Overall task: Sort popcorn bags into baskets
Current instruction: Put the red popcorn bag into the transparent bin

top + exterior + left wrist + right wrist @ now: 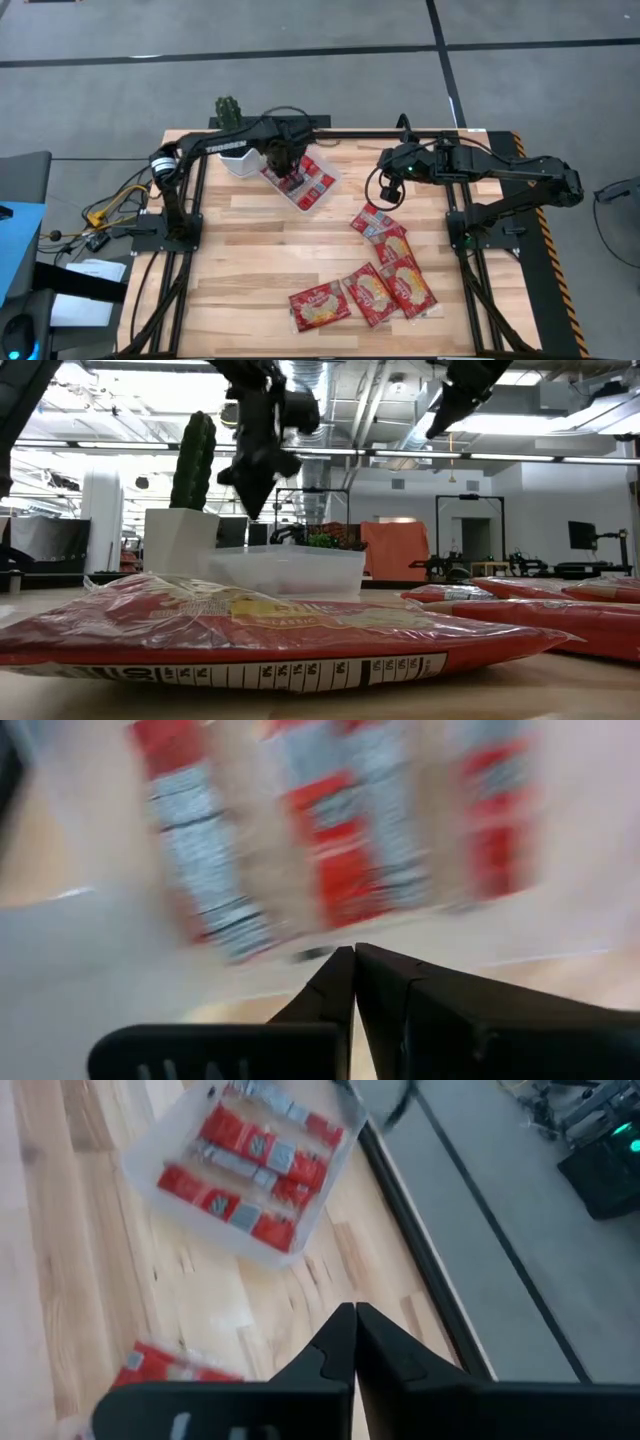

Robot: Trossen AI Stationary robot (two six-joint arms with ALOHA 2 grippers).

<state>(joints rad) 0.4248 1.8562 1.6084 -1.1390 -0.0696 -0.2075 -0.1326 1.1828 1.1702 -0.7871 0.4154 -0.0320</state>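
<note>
The clear plastic tray [333, 180] sits at the table's far middle and holds several small red packets with pale markings [305, 185]. My left gripper [285, 165] hangs shut just above the tray [290, 570], empty, fingers pointing down [252, 508]. Its wrist view shows the packets in the tray [340, 850] blurred. My right gripper [386, 190] is shut and empty, raised over the table between the tray and the loose bags. Several larger red bags with yellow pictures [395, 262] lie flat on the table's near right part. One of them [250, 625] fills the low view.
A white pot with a cactus [240, 160] stands right beside the tray's left end [180, 540]. The table's dark far rail [420, 1250] runs behind the tray [200, 1230]. Bare wood shows on the table's left half and between the tray and the loose bags.
</note>
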